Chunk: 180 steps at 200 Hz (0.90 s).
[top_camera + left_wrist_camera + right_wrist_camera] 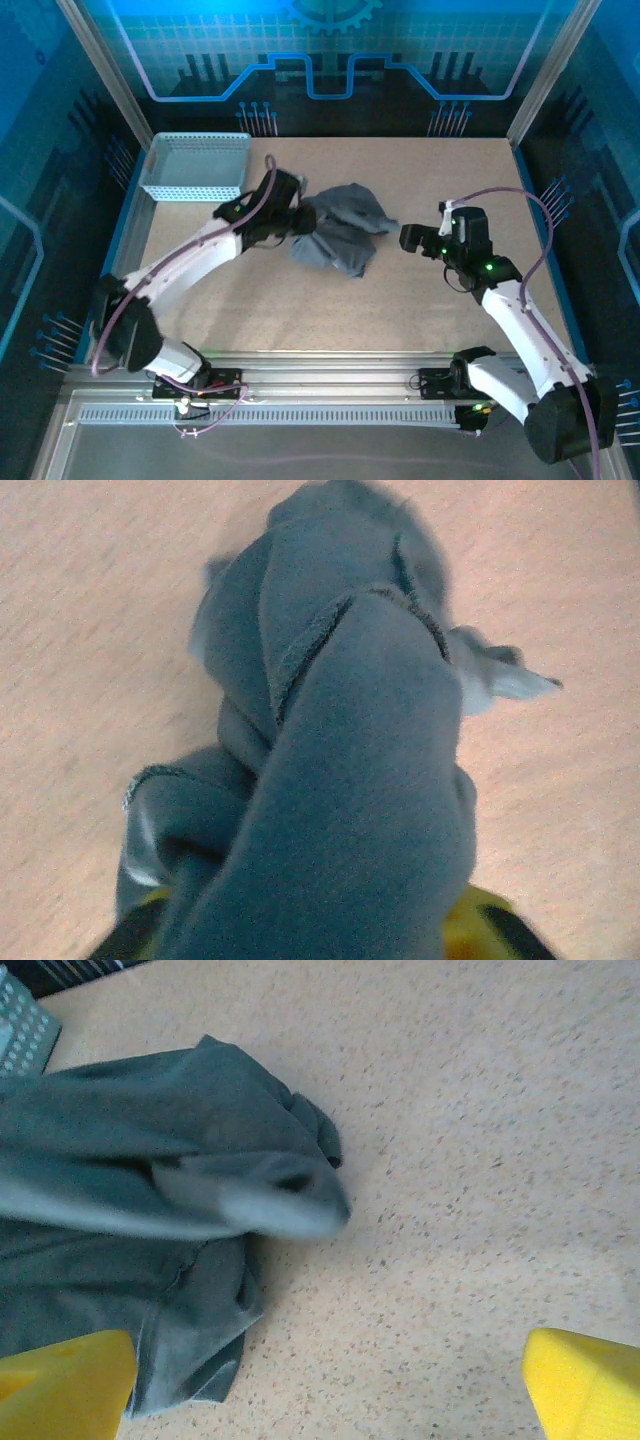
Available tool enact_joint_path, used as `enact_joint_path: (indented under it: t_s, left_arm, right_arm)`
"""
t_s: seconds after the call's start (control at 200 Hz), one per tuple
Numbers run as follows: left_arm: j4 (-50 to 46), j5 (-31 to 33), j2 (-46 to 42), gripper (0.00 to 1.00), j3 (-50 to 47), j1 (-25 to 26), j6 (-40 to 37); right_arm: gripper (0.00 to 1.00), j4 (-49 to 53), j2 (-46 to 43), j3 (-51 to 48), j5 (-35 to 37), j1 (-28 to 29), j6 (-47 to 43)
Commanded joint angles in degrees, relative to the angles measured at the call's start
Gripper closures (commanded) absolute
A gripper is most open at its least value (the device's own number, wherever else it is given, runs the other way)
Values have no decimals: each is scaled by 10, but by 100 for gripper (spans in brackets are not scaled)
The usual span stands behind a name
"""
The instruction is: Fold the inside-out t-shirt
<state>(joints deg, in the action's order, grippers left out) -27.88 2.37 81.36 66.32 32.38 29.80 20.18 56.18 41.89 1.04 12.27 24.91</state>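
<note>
One bunched t-shirt (340, 238) against left tool (299, 219).

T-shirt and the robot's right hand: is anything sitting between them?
No, nothing visible. The open right hand points at the grey t-shirt, with just a bit of bare table between them. The blue basket sits off at the far left corner.

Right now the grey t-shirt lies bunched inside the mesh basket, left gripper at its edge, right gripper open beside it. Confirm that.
Wrong in one point: the t-shirt lies bunched on the table, outside the mesh basket, as the top external view shows. The left gripper is at its edge and the right gripper open beside it.
</note>
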Motion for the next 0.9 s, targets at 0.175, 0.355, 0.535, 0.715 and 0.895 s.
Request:
enact_joint_path:
  t_s: [0.175,0.355,0.535,0.715,0.895]
  left_arm:
    - [26,59,-134,32,-173,-41,52]
    - [53,42,-116,14,-149,-71,35]
    - [44,29,-18,12,-92,-81,16]
    - [80,-39,20,20,-106,-86,23]
    - [95,-95,47,41,-113,-85,12]
  right_arm:
    - [0,-20,113,36,23,66,19]
    - [3,-2,218,116,52,99,24]
    - [7,17,315,182,35,100,31]
    - [13,31,376,211,14,106,39]
    - [39,18,420,217,-42,115,37]
